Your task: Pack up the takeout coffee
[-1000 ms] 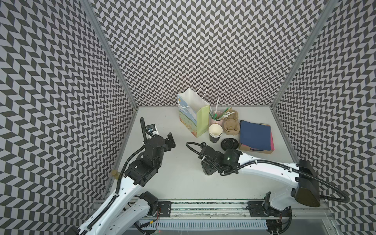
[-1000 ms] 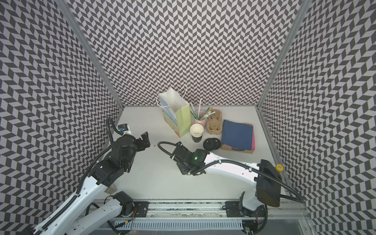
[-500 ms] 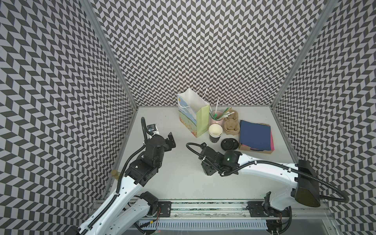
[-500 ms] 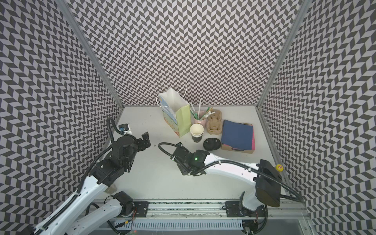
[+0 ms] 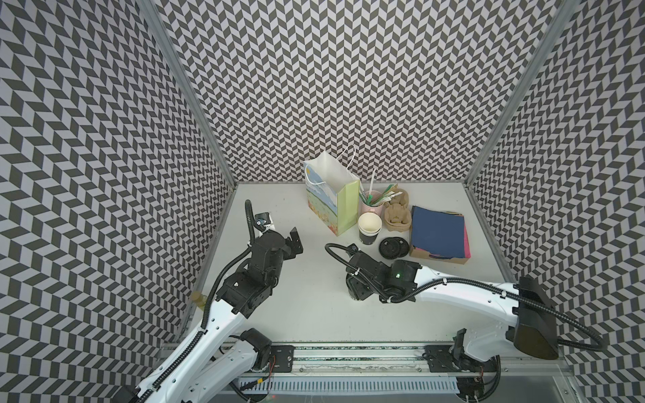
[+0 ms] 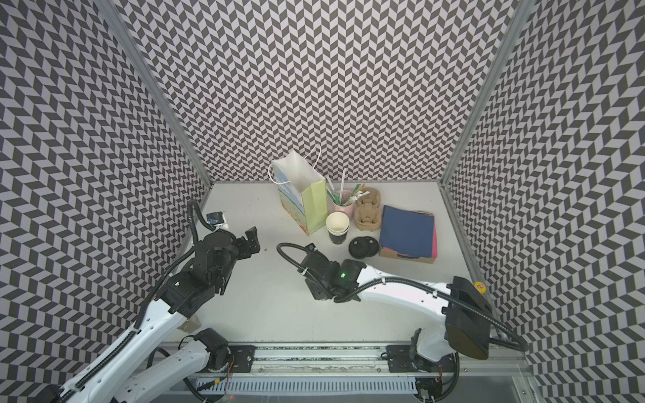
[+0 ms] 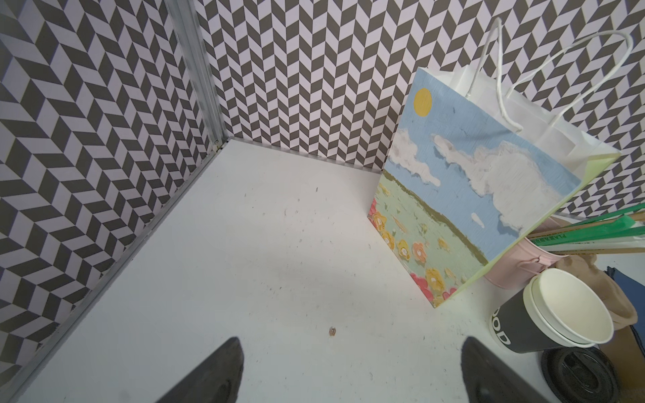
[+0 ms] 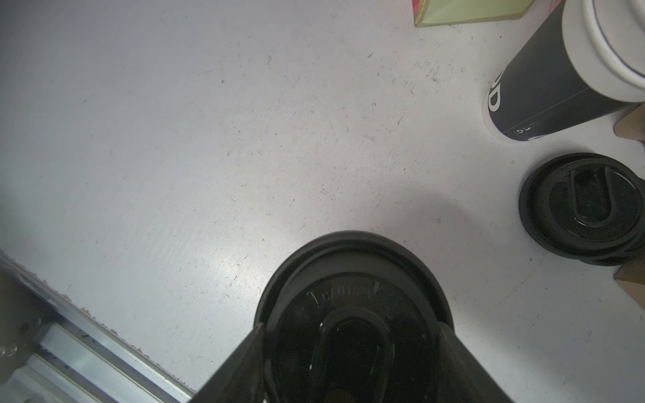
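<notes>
Clasping the lidded takeout coffee (image 8: 349,289) is the right pincer (image 8: 350,328).

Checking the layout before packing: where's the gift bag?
In both top views, the gift bag stands at the table's back centre, directly left of the pink straw cup and the stacked paper cups.

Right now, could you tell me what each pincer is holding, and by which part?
The right pincer clasps a lid by opposite sides of its rim; what lies beneath it is hidden. The left pincer is open and holds nothing.
</notes>
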Robot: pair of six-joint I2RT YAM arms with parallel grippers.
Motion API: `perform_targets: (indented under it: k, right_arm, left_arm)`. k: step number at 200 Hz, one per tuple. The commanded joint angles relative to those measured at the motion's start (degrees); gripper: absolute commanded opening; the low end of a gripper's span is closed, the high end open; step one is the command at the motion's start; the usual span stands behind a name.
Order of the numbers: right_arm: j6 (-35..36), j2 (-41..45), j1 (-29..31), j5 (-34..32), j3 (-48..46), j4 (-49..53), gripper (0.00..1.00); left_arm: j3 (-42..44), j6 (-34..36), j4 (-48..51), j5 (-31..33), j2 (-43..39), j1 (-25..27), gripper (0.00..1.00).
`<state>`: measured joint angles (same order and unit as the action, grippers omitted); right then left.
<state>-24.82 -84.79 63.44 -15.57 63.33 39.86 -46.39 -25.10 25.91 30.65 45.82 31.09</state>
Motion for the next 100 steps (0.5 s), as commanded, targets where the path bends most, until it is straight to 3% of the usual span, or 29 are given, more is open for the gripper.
perform_targets:
  k: [1, 100]
  right_arm:
    - [-0.5, -2.4, -0.7, 5.7, -4.3, 2.0, 0.66]
    - [-1.2, -3.5, -0.6, 8.3, -9.8, 0.7, 0.65]
  left_arm:
    - [0.2, 0.5, 1.2, -0.4, 0.4, 0.0, 0.97]
    - [0.2, 0.8, 1.3, -0.9, 0.7, 0.0, 0.97]
